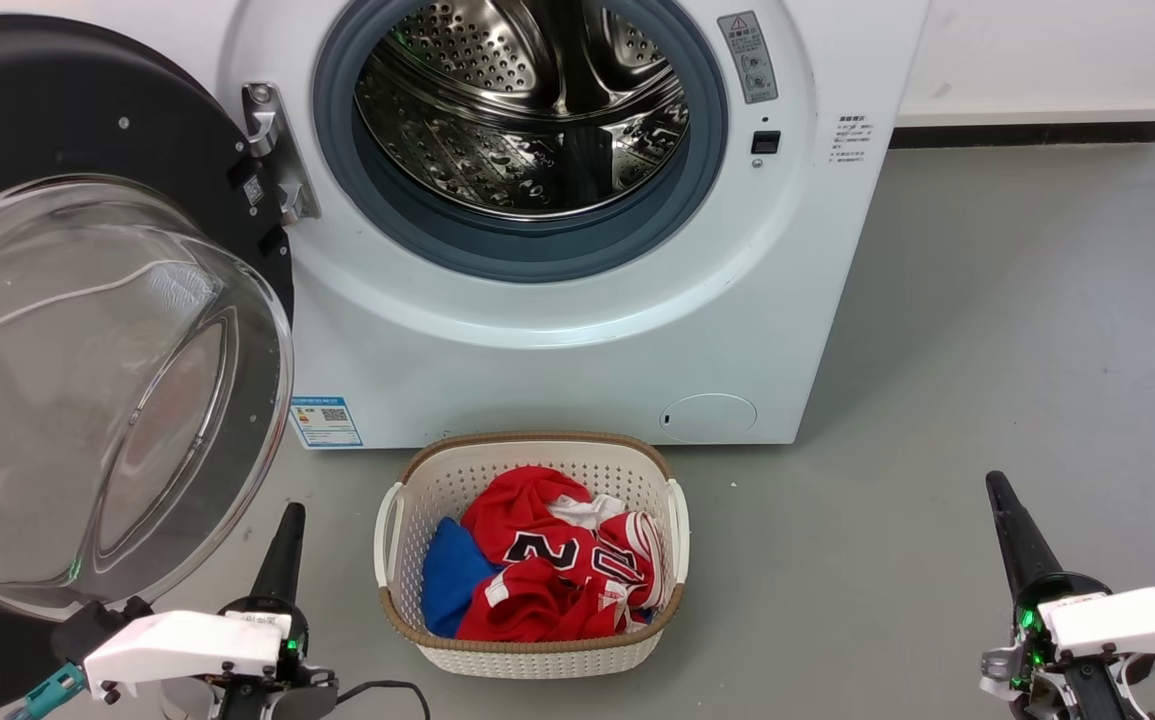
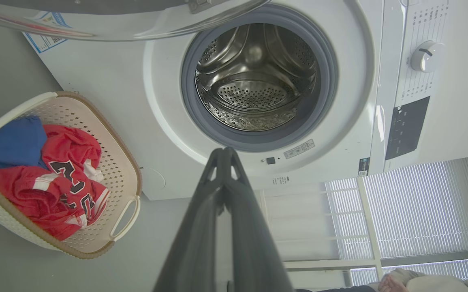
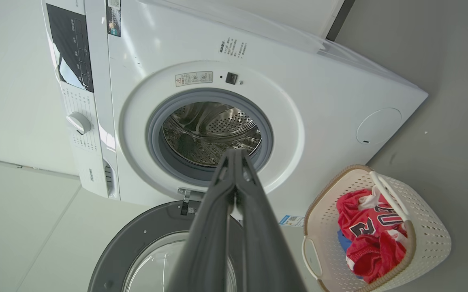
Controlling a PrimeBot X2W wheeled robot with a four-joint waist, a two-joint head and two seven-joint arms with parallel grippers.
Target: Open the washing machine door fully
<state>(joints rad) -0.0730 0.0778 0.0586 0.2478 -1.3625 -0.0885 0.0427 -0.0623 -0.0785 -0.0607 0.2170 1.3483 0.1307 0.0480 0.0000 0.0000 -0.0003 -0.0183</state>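
The white washing machine (image 1: 557,330) stands ahead with its steel drum (image 1: 527,110) exposed. Its round black washing machine door (image 1: 57,120) is swung far out on the left hinge, the clear glass bowl facing me. In the right wrist view the door (image 3: 136,239) lies low in the picture, under the washing machine (image 3: 331,97); the left wrist view has the door's edge (image 2: 144,24) along the top, above the machine (image 2: 108,81). My left gripper (image 1: 290,512) is shut, empty, just right of the door's lower rim. My right gripper (image 1: 995,482) is shut and empty over the floor at the right.
A white laundry basket (image 1: 537,655) with red and blue clothes sits on the grey floor right in front of the machine, between my two arms. A white wall with a dark skirting runs behind at the right. Window blinds (image 2: 400,211) show in the left wrist view.
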